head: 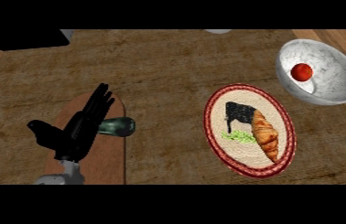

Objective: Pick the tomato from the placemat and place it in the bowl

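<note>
A small red tomato lies inside the white marbled bowl at the upper right of the counter. Below and to the left of the bowl lies the oval placemat with a red rim; on it I see a croissant, a dark shape and some green. No hand is near either one. My left hand is far to the left, open with straight fingers pointing up and the thumb spread to the left. My right hand does not show.
Under the left hand lies a long wooden board, and a dark green rounded object rests on it, partly hidden by the fingers. A black shape sits at the top left corner, a pale wooden piece at the top right.
</note>
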Action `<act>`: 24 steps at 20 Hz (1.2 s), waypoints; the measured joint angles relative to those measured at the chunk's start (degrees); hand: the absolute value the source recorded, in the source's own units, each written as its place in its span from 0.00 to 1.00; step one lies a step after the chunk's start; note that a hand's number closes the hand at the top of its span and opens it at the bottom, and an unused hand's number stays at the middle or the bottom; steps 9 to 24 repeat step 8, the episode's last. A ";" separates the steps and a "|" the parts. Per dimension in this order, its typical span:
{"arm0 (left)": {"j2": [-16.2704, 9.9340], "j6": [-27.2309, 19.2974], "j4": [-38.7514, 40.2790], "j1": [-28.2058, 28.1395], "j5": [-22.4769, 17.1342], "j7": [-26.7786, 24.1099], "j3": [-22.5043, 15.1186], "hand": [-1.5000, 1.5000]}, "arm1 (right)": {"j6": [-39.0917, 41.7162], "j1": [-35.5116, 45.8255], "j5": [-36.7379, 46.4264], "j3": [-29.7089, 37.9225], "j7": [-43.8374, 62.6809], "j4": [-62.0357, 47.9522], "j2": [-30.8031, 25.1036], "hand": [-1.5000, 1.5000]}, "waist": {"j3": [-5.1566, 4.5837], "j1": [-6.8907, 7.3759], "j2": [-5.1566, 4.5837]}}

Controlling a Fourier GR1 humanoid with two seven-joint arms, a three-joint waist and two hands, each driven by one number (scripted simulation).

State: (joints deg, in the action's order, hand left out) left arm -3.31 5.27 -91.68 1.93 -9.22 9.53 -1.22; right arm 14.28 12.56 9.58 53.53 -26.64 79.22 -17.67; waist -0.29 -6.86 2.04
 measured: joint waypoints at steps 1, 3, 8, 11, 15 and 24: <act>-0.03 -0.07 -0.13 -0.51 -0.01 -0.17 0.14 0.50 | 1.30 -3.02 -0.78 0.45 -0.81 2.71 1.49 1.00 | -0.01 -0.26 0.02; -0.26 -0.20 -0.49 -0.91 -0.06 -0.22 0.53 0.50 | 3.98 -9.21 -2.28 1.04 -2.74 7.58 5.33 1.00 | -0.02 -0.83 0.02; -0.08 -0.48 -1.22 -1.71 0.00 -0.25 0.48 0.50 | 11.45 -26.73 -6.30 2.16 -9.22 16.21 13.69 1.00 | 0.11 -1.23 -0.37; -0.08 -0.48 -1.22 -1.71 0.00 -0.25 0.48 0.50 | 11.45 -26.73 -6.30 2.16 -9.22 16.21 13.69 1.00 | 0.11 -1.23 -0.37; -0.08 -0.48 -1.22 -1.71 0.00 -0.25 0.48 0.50 | 11.45 -26.73 -6.30 2.16 -9.22 16.21 13.69 1.00 | 0.11 -1.23 -0.37; -0.08 -0.48 -1.22 -1.71 0.00 -0.25 0.48 0.50 | 11.45 -26.73 -6.30 2.16 -9.22 16.21 13.69 1.00 | 0.11 -1.23 -0.37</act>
